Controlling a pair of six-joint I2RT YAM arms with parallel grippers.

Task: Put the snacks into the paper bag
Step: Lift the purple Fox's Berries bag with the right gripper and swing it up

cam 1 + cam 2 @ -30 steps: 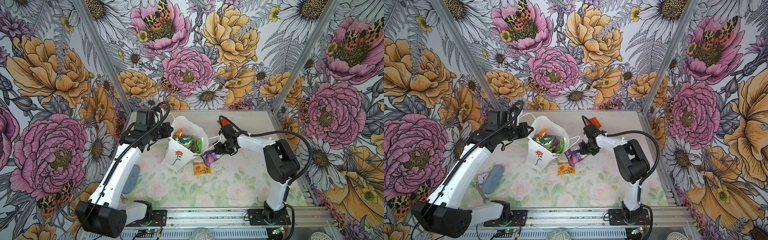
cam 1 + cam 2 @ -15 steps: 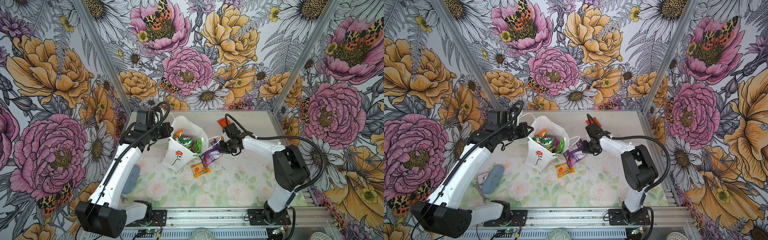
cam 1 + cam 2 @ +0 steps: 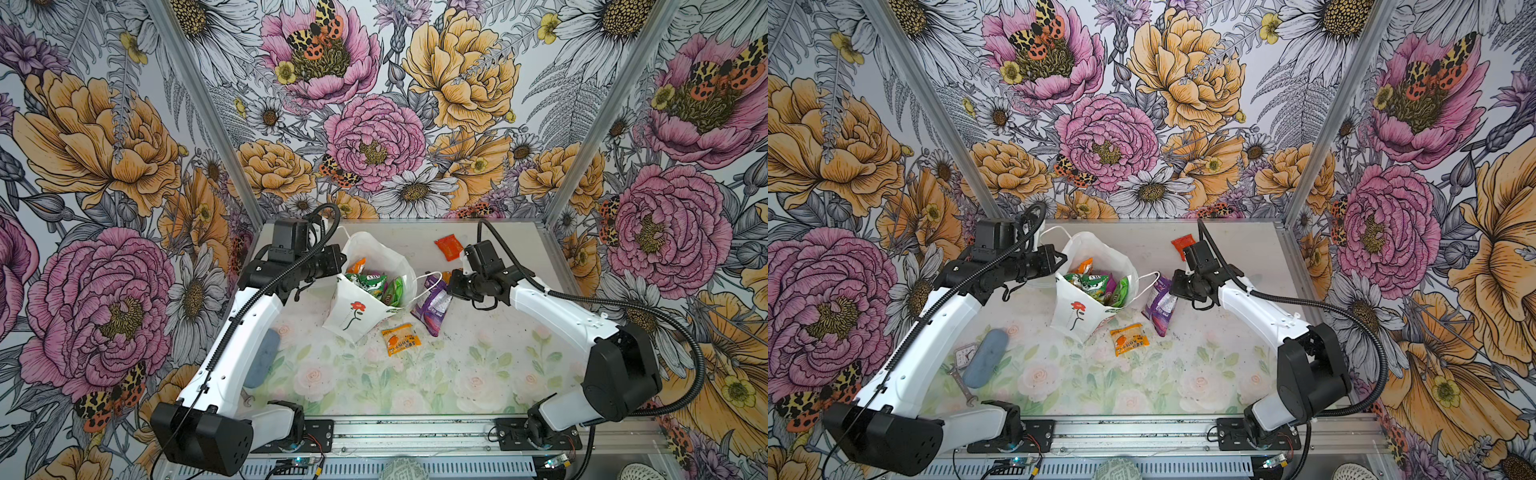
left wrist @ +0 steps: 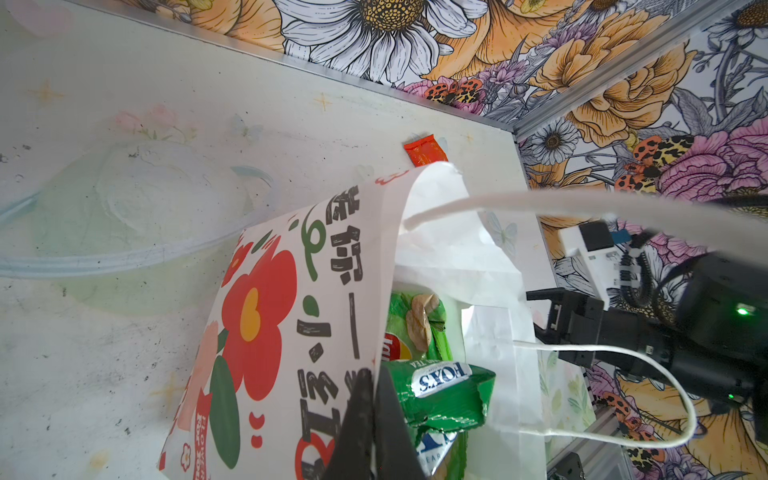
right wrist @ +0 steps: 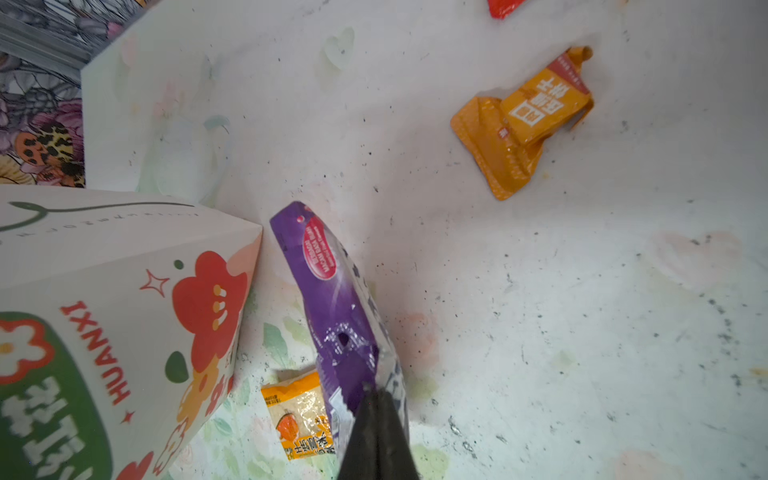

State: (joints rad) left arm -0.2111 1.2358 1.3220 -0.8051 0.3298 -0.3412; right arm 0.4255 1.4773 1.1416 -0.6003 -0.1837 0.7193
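Note:
The white paper bag (image 3: 353,309) (image 3: 1073,318) stands tilted and open at mid table, with several green, orange and purple snacks (image 3: 374,284) (image 4: 440,390) inside. My left gripper (image 3: 343,266) (image 3: 1059,266) (image 4: 374,386) is shut on the bag's rim. My right gripper (image 3: 449,286) (image 3: 1173,286) (image 5: 376,395) is shut on the top edge of the purple pouch (image 3: 432,309) (image 3: 1160,309) (image 5: 336,299), which hangs beside the bag with its lower end near the table. An orange fruit packet (image 3: 401,340) (image 5: 299,415), a small orange packet (image 5: 523,120) and a red packet (image 3: 449,247) (image 4: 424,150) lie loose.
A grey-blue oblong case (image 3: 259,361) (image 3: 986,357), a small clock (image 3: 964,355) and a wrench (image 3: 961,384) lie under the left arm. Flowered walls close in the back and both sides.
My right gripper has shut on the purple pouch and raised its top end off the table, and the right arm's elbow has swung outward. The left arm has held still.

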